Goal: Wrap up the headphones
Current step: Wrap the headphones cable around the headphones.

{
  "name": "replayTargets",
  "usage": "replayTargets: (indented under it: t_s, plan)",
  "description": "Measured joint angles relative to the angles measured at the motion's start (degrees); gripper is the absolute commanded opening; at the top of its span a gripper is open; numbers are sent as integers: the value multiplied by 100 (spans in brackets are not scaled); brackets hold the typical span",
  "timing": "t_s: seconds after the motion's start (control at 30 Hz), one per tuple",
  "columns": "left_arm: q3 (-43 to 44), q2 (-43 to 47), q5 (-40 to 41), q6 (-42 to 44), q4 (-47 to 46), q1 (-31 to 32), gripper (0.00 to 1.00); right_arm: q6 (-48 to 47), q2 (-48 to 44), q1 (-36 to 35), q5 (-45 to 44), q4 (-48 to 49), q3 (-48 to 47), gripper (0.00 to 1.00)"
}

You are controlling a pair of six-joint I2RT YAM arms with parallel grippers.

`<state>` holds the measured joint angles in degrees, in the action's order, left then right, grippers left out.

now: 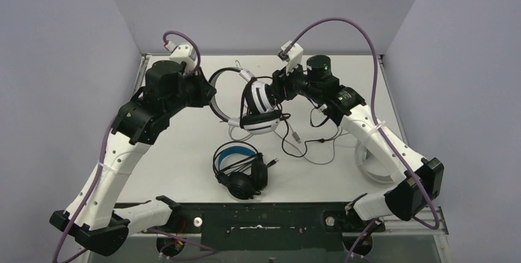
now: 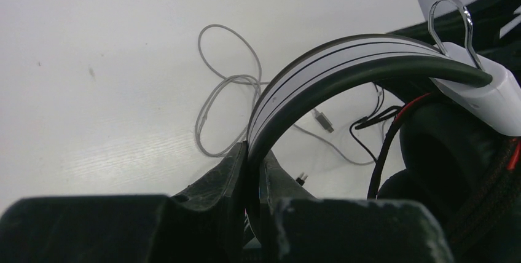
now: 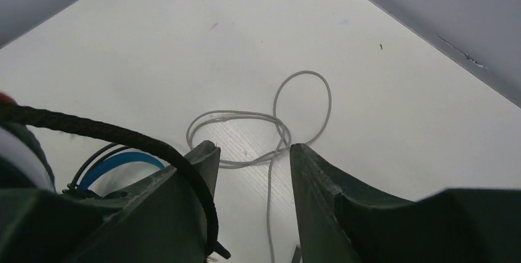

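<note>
Headphones, three sets in all, are spread over the white table (image 1: 184,146). Nearest the arm bases lies the black headset (image 1: 239,174), blue lining showing inside its band, resting on the tabletop midway between the two arms. To the right, a white headset (image 1: 362,163) lies flat, mostly hidden under the right arm (image 1: 368,134).

Further back, both arms lean forward and bend inward towards the middle. The left arm (image 1: 123,152) angles up from its base and turns right at the wrist; the left gripper (image 1: 209,94) (image 2: 253,152) is clamped on the striped band of the third headset (image 1: 258,106) (image 2: 319,66), holding it lifted off the surface, its ear cups with black centres hanging on the right side. The right gripper (image 1: 279,85) (image 3: 253,152) sits just beside those cups with its jaws apart, pinching nothing; a black braided cable (image 3: 123,134) drapes across one finger.

On the table below them a pale cable (image 3: 270,121) (image 2: 221,91) lies in loose loops, with a thin black cable (image 1: 295,146) trailing near it.

Beyond, plain lilac-grey walls (image 1: 258,5) close in the table on the back and both sides.
</note>
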<state>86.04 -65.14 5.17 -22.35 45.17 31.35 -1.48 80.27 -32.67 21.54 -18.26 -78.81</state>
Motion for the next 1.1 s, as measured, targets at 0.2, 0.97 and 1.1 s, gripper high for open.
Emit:
replayTargets:
  t_s: [0.2, 0.97, 1.1]
  plan:
    - [0, -7, -463, -612, -111, -925, 0, 481, 7, 151, -372, -400, -13, 62]
    - [17, -125, -463, -498, 20, -970, 0, 616, -1276, 1196, -114, -2295, -129, 100]
    - [17, -125, -461, -501, 20, -970, 0, 811, -1209, 1198, 254, -2264, -114, 100]
